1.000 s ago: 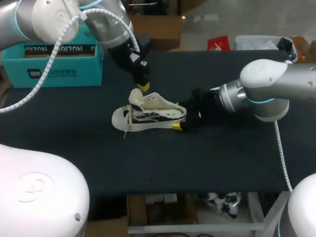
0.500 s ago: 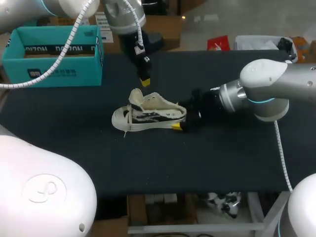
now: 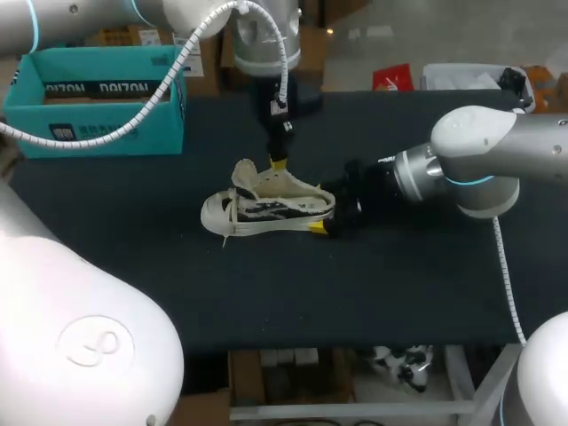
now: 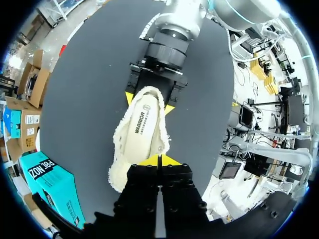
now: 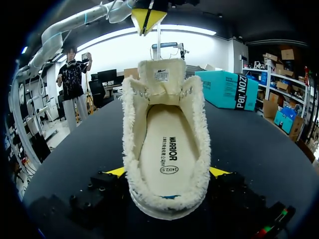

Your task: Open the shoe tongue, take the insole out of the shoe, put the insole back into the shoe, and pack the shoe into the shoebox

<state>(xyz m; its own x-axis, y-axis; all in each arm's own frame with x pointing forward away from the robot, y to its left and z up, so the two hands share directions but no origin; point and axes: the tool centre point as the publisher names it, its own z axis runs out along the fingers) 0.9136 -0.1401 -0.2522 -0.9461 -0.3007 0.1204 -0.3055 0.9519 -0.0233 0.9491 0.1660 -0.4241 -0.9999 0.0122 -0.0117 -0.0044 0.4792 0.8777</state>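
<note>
My left gripper (image 3: 279,162), pinched shut on nothing, has swung in to hang just above the opening of the shoe (image 3: 266,206), whose heel my right gripper (image 3: 327,213) clamps on the counter (image 3: 399,284), so the insole (image 5: 167,149) inside it looks ready for pulling.

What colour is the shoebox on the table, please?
The shoebox is teal with white lettering, shown best in the head view.
</note>
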